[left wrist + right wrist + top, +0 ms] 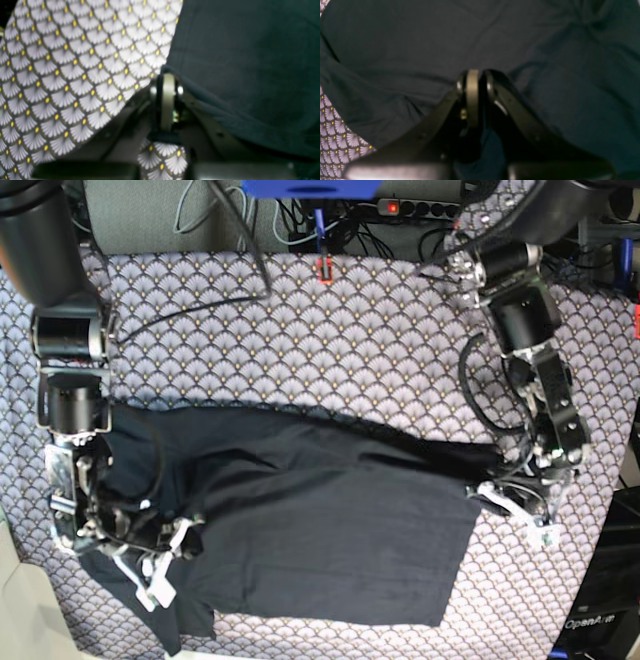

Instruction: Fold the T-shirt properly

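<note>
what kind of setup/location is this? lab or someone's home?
Most likely a lab or workshop bench: two robot arms work over a table covered in a scallop-patterned cloth, with a power strip and loose cables along the far edge. The only work item is a black T-shirt.

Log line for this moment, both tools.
left tool: shut on T-shirt edge | right tool: shut on T-shirt | patterned cloth: underneath

— What covers the work surface?
— A grey cloth with a scallop fan pattern and small yellow dots (330, 340), spread wide.
— And at the far edge?
— Tangled dark cables (300, 220), and a black power strip with a red switch (425, 207).
</note>
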Robot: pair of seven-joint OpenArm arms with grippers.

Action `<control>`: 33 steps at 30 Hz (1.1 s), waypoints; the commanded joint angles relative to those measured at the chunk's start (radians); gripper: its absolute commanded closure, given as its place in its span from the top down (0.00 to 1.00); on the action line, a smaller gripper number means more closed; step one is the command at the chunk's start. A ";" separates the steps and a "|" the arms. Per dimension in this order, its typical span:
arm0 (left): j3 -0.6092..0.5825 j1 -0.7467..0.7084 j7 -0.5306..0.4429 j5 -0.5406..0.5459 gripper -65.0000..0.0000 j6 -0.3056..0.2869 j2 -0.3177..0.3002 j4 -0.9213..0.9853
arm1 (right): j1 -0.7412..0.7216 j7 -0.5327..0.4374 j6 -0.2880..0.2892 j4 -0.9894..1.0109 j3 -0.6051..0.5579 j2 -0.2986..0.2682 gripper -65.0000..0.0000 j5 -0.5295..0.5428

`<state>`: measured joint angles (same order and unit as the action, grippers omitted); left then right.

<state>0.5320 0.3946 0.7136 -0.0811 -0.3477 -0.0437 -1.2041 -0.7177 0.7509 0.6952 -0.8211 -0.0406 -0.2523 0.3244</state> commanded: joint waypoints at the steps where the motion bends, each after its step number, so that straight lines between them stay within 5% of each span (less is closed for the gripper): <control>1: -0.005 0.022 -0.015 0.007 0.00 -0.001 -0.008 -0.018 | -0.046 -0.029 0.003 -0.002 0.005 -0.008 0.05 -0.009; 5: -0.008 0.020 -0.015 0.007 0.00 -0.001 -0.005 -0.012 | -0.047 -0.058 0.003 0.046 0.011 -0.002 0.09 -0.072; 11: -0.010 0.016 -0.015 0.007 0.00 -0.001 -0.002 -0.009 | -0.047 -0.055 0.003 0.036 0.011 0.006 0.28 -0.095; 18: -0.010 0.014 -0.015 0.007 0.00 -0.001 0.001 -0.009 | -0.081 0.002 0.003 0.035 0.009 -0.014 0.29 -0.097; 27: -0.005 0.014 -0.015 0.007 0.00 -0.003 -0.008 -0.010 | 0.059 0.042 0.003 0.035 0.014 -0.249 0.30 -0.092; 33: -0.005 -0.018 -0.015 0.007 0.00 -0.009 -0.008 -0.018 | 0.197 -0.003 0.003 0.035 0.147 -0.302 0.29 -0.097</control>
<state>0.5274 0.3550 0.7139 -0.0818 -0.3519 -0.0444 -1.2041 -0.4988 0.7578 0.6952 -0.7700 0.1009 -0.5236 0.2264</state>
